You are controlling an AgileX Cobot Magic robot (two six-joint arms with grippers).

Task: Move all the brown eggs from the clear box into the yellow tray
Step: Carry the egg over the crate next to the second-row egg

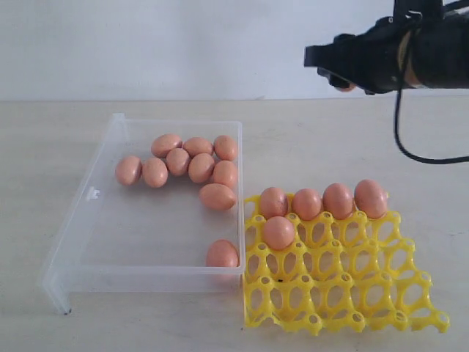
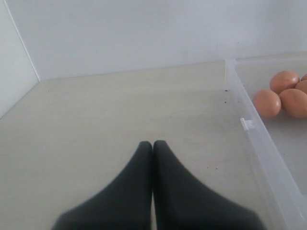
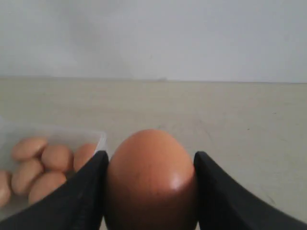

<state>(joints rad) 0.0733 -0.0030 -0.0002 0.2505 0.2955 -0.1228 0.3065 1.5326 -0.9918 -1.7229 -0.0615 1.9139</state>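
Pale wood-grain table (image 1: 344,139), clear box (image 1: 146,227) lying on it, yellow tray (image 1: 342,258) just beside the box

Pale beige tabletop (image 1: 330,139), plain white wall (image 1: 161,44) behind, soft even light

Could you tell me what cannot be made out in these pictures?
- Exterior view: the held egg is almost hidden by the right gripper; the left gripper is out of frame.
- Left wrist view: the clear box is cut off by the frame edge, hiding most eggs.
- Right wrist view: the yellow tray is out of frame.
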